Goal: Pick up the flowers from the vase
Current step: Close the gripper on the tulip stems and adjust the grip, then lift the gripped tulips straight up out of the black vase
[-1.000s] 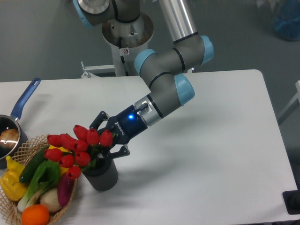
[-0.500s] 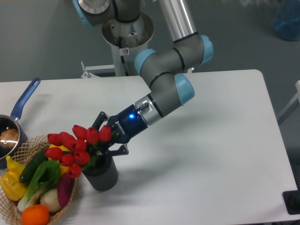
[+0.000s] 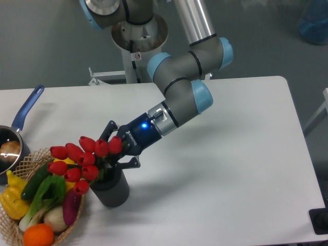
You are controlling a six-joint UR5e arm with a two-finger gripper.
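The flowers [image 3: 84, 158], a bunch of red tulip buds with green stems, stand in the vase [image 3: 114, 192], a short dark grey cylinder at the front left of the white table. My gripper [image 3: 118, 148] reaches in from the right, just above the vase mouth. Its jaws are spread, one finger [image 3: 109, 129] behind the bunch and one [image 3: 130, 163] in front, on either side of the stems. The buds hide the fingertips, so I cannot tell whether they touch the stems.
A wicker basket [image 3: 32, 156] with yellow, green, purple and orange vegetables sits right against the vase's left side. A steel pot [image 3: 7, 148] with a blue handle [image 3: 28, 106] stands at the left edge. The robot's base [image 3: 138, 36] is behind the table.
My gripper has hardly moved, and the buds are almost where they were. The vase has not moved.
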